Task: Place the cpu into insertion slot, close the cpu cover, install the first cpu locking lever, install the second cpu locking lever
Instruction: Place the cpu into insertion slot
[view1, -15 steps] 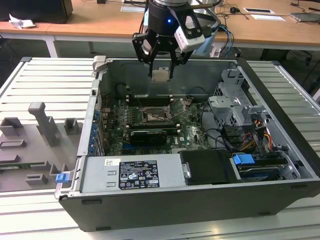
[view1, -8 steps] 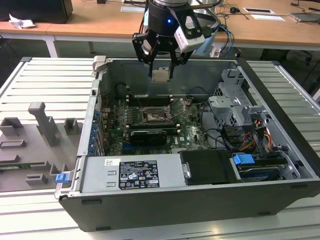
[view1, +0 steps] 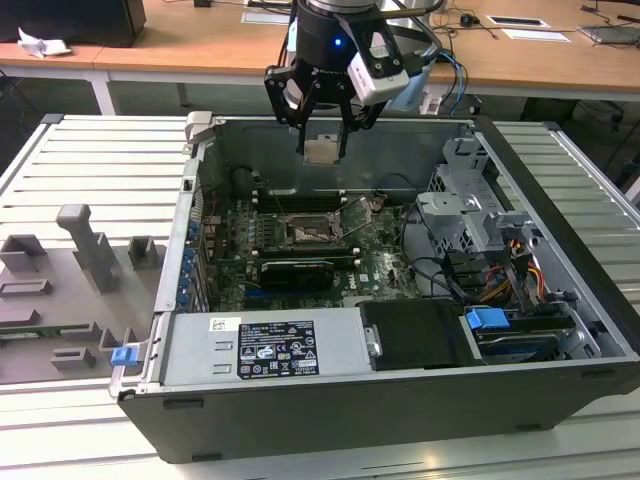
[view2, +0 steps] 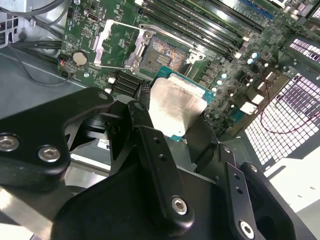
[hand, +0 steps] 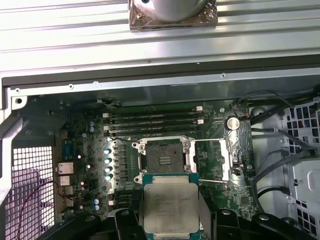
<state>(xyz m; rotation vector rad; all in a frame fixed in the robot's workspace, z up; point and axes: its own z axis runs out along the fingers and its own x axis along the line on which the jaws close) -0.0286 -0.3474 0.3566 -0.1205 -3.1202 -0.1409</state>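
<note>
My gripper hangs above the open computer case, shut on the cpu, a flat square chip with a dull silver top. In both wrist views the cpu sits clamped between the black fingers, held above the green board and apart from it. The insertion slot lies bare below, dark with a silvery rim. The cpu cover is swung open and lies beside the slot.
Long black memory slots run beside the socket. A black ribbed card lies nearer the exterior camera than the socket, then the power supply. A drive cage with cables fills the case's right side. Grey fixtures stand on the table at the left.
</note>
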